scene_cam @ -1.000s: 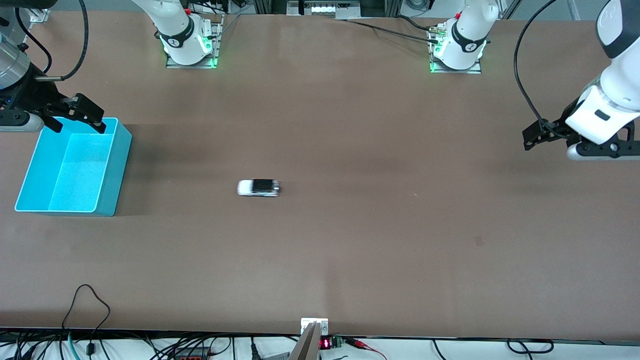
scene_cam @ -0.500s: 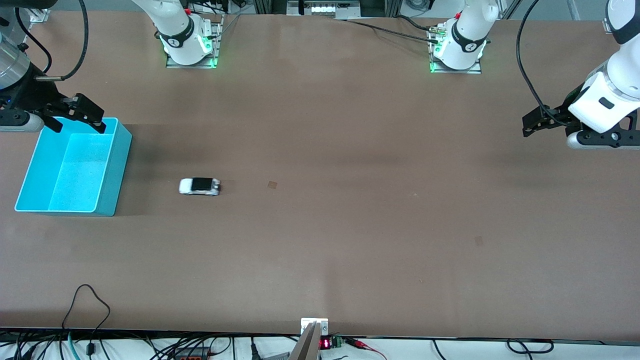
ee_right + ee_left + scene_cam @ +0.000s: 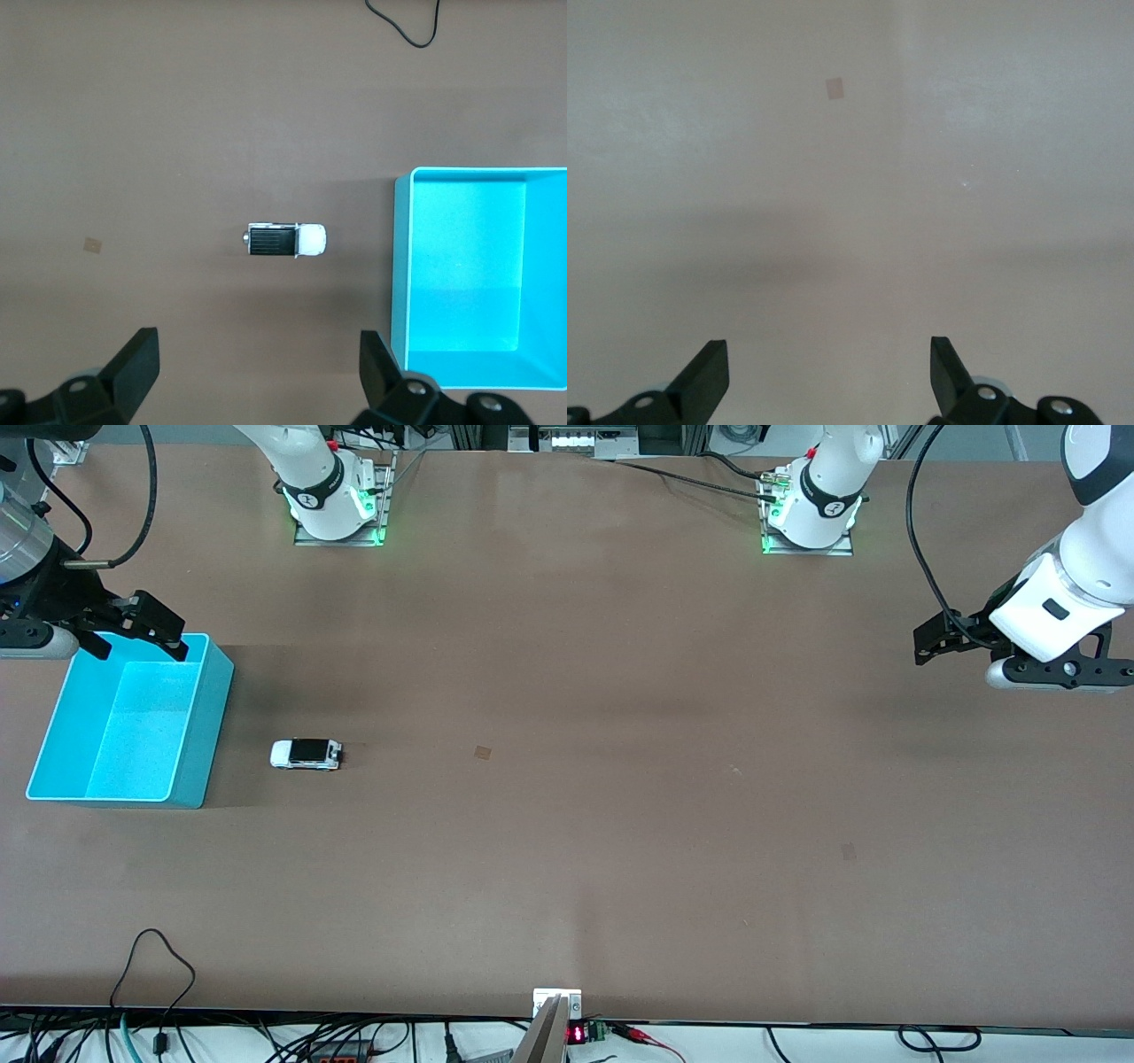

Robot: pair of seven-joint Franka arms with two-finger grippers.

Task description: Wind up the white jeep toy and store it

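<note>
So the little boxy white jeep toy with the black roof panel and dark wheels sits on its wheels on the flat brown surface, just beside the open cyan plastic bin at the right arm's end, not touching it. From the right wrist view the jeep has its white hood pointing at the bin. The right gripper hangs over the bin's edge nearest the robot bases, jaws spread wide, holding nothing. The left gripper hovers over bare surface at the left arm's end, well apart from the toy, jaws also wide and empty. There's a small tan square mark on the surface near the middle.
</note>
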